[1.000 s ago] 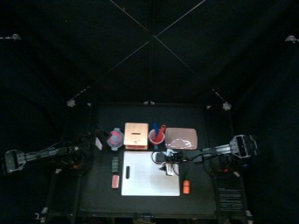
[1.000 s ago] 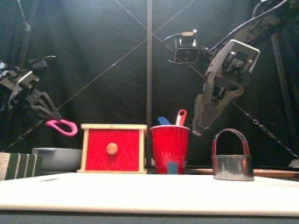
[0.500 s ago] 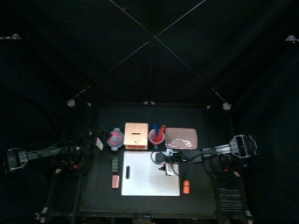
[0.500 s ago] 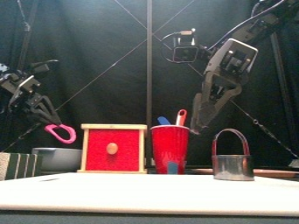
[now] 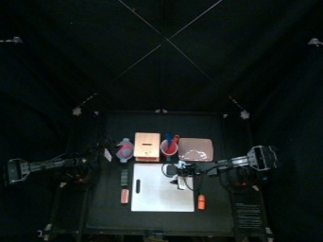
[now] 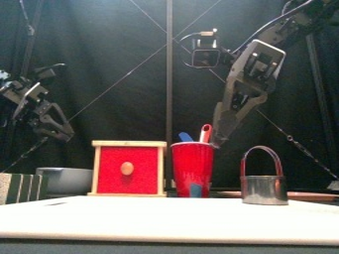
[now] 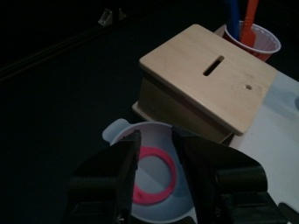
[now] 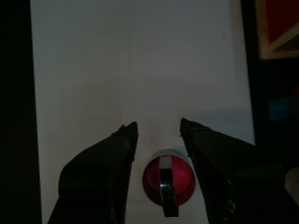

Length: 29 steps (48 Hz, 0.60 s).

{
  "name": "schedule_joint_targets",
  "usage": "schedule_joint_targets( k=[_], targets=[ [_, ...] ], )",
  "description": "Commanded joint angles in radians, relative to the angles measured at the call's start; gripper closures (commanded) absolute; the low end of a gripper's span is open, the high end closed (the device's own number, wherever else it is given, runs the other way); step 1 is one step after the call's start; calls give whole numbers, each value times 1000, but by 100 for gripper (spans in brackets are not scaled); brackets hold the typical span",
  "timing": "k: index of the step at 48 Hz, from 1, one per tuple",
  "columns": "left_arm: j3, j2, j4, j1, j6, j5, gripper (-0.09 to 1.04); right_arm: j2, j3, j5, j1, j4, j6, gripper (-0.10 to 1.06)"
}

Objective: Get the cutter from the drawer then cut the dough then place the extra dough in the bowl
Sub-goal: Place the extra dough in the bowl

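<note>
Though loose, dough (image 7: 170, 175) below left pincer (image 7: 160, 149)

Robot laboratory booth. Black curtains (image 5: 76, 57) enclose a small black tabletop (image 5: 108, 203); a left arm (image 5: 51, 168) and a right arm (image 5: 237, 164) flank toy props: wooden box (image 6: 129, 169), red cup (image 6: 193, 167), white cutting board (image 5: 164, 194).

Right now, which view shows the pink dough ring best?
The left wrist view: the pink dough ring lies in the blue-grey bowl, seen from above. The front view shows only the bowl's wall; the top view shows it too small to judge; the right wrist view misses it.
</note>
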Motion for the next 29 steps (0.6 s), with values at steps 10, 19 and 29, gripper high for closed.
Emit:
schedule_joint_targets(
  k=[10, 19, 29],
  targets=[
    [-72, 3, 6, -147, -18, -84, 20, -69, -23, 144, -3, 5, 0, 16],
    [-84, 3, 14, -245, -21, -195, 21, -78, -31, 279, 0, 18, 3, 16],
    [-86, 6, 25, -304, -23, -253, 21, -78, -32, 325, 3, 40, 2, 16]
  ],
)
